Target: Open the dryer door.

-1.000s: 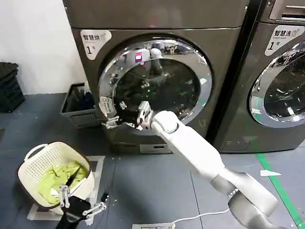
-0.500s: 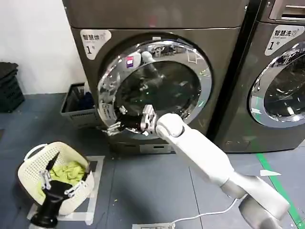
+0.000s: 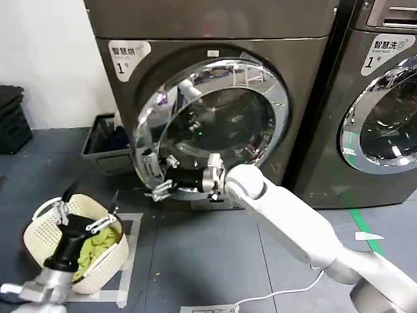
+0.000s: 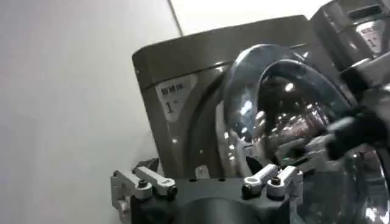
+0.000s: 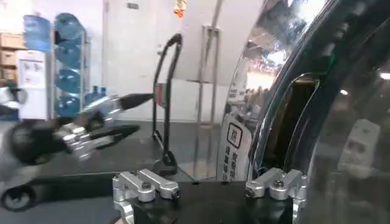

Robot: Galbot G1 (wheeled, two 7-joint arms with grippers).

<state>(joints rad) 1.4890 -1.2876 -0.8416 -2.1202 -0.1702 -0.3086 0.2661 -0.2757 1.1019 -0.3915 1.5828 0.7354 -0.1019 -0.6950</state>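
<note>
while our left claw (image 3: 88,207) hovers low at our left side with its fingers spread and nothing between them, it sits just above the cream laundry basket (image 3: 45,238) on the floor, where a lime green cloth (image 3: 98,242) lies bunched inside. the basket stands on a patch of grey floor (image 3: 195,261) marked with pale tape, and a white cable (image 3: 273,297) trails across the floor near our right arm.

farther forward, our right arm reaches across from the right side, and our right claw (image 3: 161,177) sits at the lower left edge of the dryer door (image 3: 215,85). its fingers are parted on either side of the chrome rim there; we cannot tell whether they press on it. in the right wrist view the door's edge (image 5: 244,128) stands just past the fingers (image 5: 274,181), which are set apart.

the dryer door stands ajar, its left edge swung out from the dark grey front of the dryer (image 3: 215,26), its right edge close to the machine. small stickers show on the chrome ring near our right claw. in the left wrist view the door (image 4: 244,103) juts out from the machine's front.

beyond, a grey crate (image 3: 104,147) sits on the floor against the dryer's left side, and the neighbouring machine (image 3: 384,117) stands to the right with its own chrome-ringed door closed.
</note>
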